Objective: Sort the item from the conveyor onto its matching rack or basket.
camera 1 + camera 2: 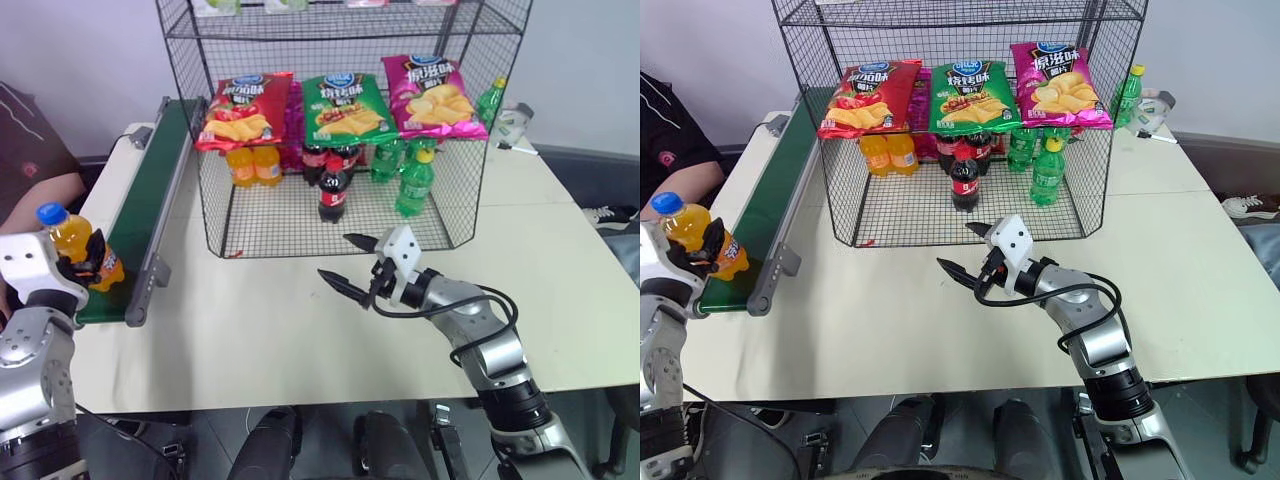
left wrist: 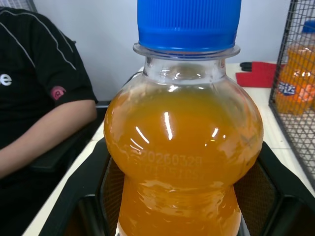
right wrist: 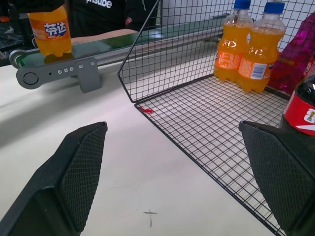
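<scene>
Left gripper (image 1: 82, 262) clamped shut, right gripper (image 1: 348, 262) spread wide

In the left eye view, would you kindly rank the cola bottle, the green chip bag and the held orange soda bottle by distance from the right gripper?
1. Cola bottle, inside the rack, just beyond the right gripper.
2. Green chip bag, higher on the rack front.
3. Orange soda bottle, far left, at the conveyor end.

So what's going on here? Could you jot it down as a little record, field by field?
Held item: orange soda bottle with a blue cap, upright
Holder: left gripper, shut on the bottle at the near end of the conveyor
Other arm: right gripper, open and holding nothing, over the table in front of the rack
Rack: black wire rack with chip bags hung across its front
On the rack's shelf: two orange bottles, cola bottles, green bottles
Bystander: a person's arm beside the conveyor
</scene>
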Robot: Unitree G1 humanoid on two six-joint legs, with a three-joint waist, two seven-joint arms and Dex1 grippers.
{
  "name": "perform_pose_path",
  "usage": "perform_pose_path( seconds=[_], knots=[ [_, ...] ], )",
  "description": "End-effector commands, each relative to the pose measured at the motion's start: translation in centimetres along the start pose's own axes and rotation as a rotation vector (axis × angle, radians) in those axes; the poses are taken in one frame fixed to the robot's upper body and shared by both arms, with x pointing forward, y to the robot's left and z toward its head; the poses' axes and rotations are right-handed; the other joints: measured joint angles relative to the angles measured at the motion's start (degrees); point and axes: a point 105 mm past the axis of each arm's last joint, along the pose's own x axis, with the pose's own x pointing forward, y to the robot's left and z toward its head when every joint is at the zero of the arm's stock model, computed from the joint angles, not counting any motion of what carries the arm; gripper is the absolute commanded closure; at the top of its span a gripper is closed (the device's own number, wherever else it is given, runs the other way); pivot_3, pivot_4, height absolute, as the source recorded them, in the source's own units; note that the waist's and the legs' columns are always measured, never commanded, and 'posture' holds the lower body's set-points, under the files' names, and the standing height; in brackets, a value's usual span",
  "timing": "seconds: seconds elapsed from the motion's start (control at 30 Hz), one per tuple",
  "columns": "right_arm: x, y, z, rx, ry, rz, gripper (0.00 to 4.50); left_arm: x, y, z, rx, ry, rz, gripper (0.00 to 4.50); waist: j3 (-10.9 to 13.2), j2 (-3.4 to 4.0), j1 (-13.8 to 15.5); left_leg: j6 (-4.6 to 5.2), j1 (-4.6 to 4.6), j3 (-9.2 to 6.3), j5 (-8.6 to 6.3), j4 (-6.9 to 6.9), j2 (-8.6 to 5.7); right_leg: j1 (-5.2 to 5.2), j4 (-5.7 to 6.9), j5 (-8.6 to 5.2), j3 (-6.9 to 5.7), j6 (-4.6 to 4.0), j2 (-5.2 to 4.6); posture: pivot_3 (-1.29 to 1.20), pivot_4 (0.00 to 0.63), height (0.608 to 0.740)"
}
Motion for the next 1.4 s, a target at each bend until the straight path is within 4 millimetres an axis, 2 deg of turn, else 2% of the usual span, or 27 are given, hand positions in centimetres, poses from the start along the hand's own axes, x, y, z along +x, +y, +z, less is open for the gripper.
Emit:
perform_pose_path(
  seconds=[0.03, 0.13, 0.23, 0.37, 0.5, 0.6, 0.7, 0.77, 0.83, 1.03, 1.13, 1.4],
  knots=[
    [0.0, 0.3, 1.7, -0.037, -0.051, 0.016, 0.0, 0.5, -2.0, 6.3, 0.009, -0.184, -0.092, 1.77, 0.0, -0.04, 0.0, 0.0, 0.0, 0.0, 0.0, 0.0, 0.0, 0.0, 0.0, 0.0, 0.0, 0.0, 0.0, 0.0, 0.15, 0.74],
    [0.0, 0.1, 1.7, -0.04, -0.05, 0.016, 0.0, 0.8, -4.6, 8.9, 0.01, -0.234, -0.208, 1.77, 0.0, -0.08, 0.0, 0.0, -0.01, -0.03, 0.0, 0.01, 0.0, 0.0, 0.0, 0.0, -0.02, 0.0, 0.01, 0.0, 0.15, 0.74],
    [-0.2, -0.2, 1.8, -0.045, -0.047, 0.009, 0.0, 0.9, -8.2, 11.0, 0.015, -0.263, -0.362, 1.77, 0.0, -0.08, 0.0, 0.0, -0.01, -0.02, 0.0, 0.02, -0.02, 0.03, -0.02, 0.0, -0.02, 0.01, 0.0, 0.0, 0.15, 0.74],
    [-0.5, -0.7, 2.0, -0.054, -0.048, -0.011, 0.0, 0.3, -12.4, 11.3, -0.011, -0.241, -0.55, 1.77, 0.0, -0.06, -0.4, 0.0, 0.0, 0.01, 0.01, -0.01, -0.03, 0.08, -0.01, 0.01, -0.03, 0.02, 0.01, 0.0, 0.15, 0.74],
    [-0.7, -1.1, 2.0, -0.057, -0.048, -0.031, 0.0, 0.3, -15.3, 9.9, -0.052, -0.201, -0.626, 1.77, 0.0, -0.03, -0.5, -0.04, 0.0, 0.05, 0.04, -0.12, 0.02, 0.15, 0.05, 0.01, 0.01, 0.02, 0.06, 0.0, 0.15, 0.74],
    [-0.8, -1.1, 1.9, -0.057, -0.047, -0.037, 0.0, 1.1, -17.5, 7.4, -0.047, -0.161, -0.629, 1.77, 0.0, -0.04, -0.2, -0.04, 0.0, 0.04, 0.05, -0.09, 0.02, 0.16, 0.06, 0.01, 0.0, 0.02, 0.06, 0.0, 0.15, 0.74],
    [-0.7, -1.0, 2.0, -0.06, -0.05, -0.043, 0.0, 2.6, -18.5, 4.7, -0.058, -0.121, -0.562, 1.77, 0.0, -0.03, -0.1, -0.04, 0.0, 0.04, 0.05, -0.05, -0.01, 0.21, 0.06, 0.01, -0.01, 0.02, 0.05, 0.0, 0.15, 0.74],
    [-0.8, -1.0, 2.1, -0.061, -0.052, -0.05, 0.0, 3.7, -19.8, 2.9, -0.077, -0.107, -0.52, 1.77, 0.0, -0.04, 0.0, -0.04, 0.0, 0.04, 0.05, -0.03, -0.02, 0.21, 0.06, 0.02, -0.01, 0.02, 0.05, 0.0, 0.15, 0.74],
    [-0.9, -1.0, 2.2, -0.063, -0.052, -0.055, 0.0, 4.4, -20.9, 1.8, -0.073, -0.102, -0.503, 1.77, 0.0, -0.05, 0.4, -0.04, -0.01, 0.03, 0.05, 0.0, -0.04, 0.23, 0.05, 0.02, -0.03, 0.03, 0.05, 0.0, 0.15, 0.74],
    [-1.3, -1.3, 2.4, -0.069, -0.053, -0.072, 0.0, 7.3, -22.1, -0.3, -0.113, -0.111, -0.391, 1.77, 0.0, -0.06, 1.1, -0.04, -0.03, 0.04, 0.05, 0.04, -0.04, 0.2, 0.08, 0.03, -0.05, 0.04, 0.04, 0.0, 0.15, 0.74],
    [-1.3, -1.2, 2.5, -0.069, -0.053, -0.077, 0.0, 8.7, -23.2, -0.3, -0.122, -0.13, -0.355, 1.77, 0.0, -0.07, 1.2, -0.04, -0.03, 0.03, 0.05, 0.12, -0.06, 0.23, 0.09, 0.03, -0.07, 0.05, 0.05, 0.0, 0.15, 0.74],
    [-1.4, -1.0, 2.6, -0.066, -0.055, -0.088, 0.0, 10.1, -24.3, -1.5, -0.097, -0.098, -0.318, 1.77, 0.0, -0.09, 0.9, -0.02, -0.05, 0.04, 0.05, 0.13, -0.11, 0.21, 0.13, 0.03, -0.1, 0.09, 0.09, 0.0, 0.15, 0.74]
  ],
)
